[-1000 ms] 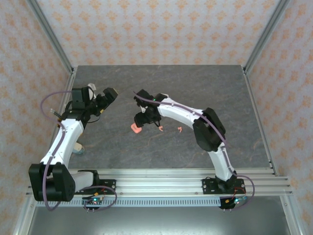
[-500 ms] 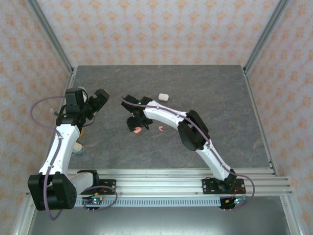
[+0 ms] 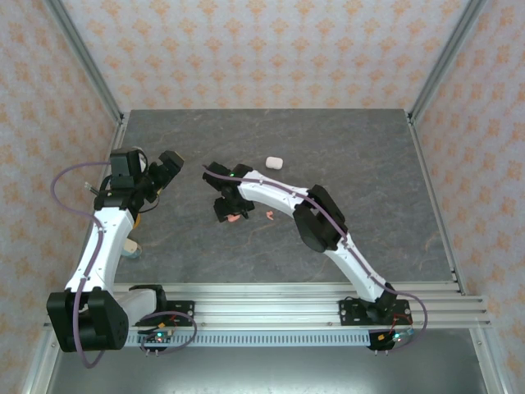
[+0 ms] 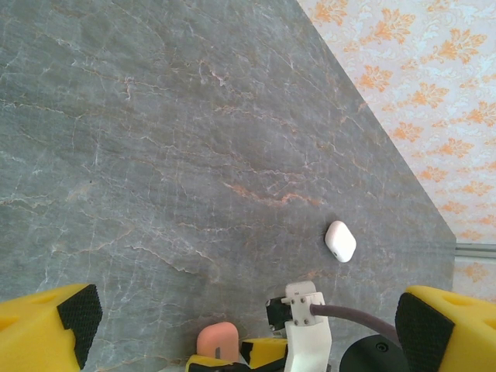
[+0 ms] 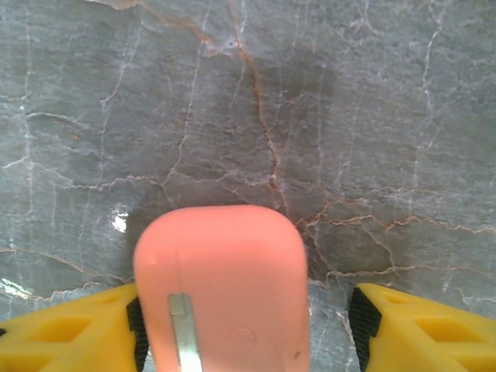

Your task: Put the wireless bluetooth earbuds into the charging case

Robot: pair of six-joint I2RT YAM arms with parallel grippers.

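Nearest the arm bases, a small pale thing (image 3: 131, 249) lies beside the left arm, too small to identify. Further in, one coral earbud (image 3: 269, 216) lies loose on the worktop (image 3: 369, 148), just to the right of the pink case (image 5: 221, 287). I cannot make out any other earbuds, and the right arm covers part of the worktop.

The right gripper (image 5: 246, 318) straddles the pink case without pinching it. In the right wrist view one yellow pad meets the case's side, while the other pad stands off across a gap. That uneven contact is probably the main risk: the touching pad could shove or twist the smooth, rounded case before the far pad arrives, and the case could slide into the nearby earbud or squirt free. The frame edge cuts off the case's lower end, so I cannot tell whether its lid is up.

The left gripper (image 4: 244, 318) is spread wide over bare worktop. Farthest back, a white case (image 3: 274, 162) sits alone, apparently shut.
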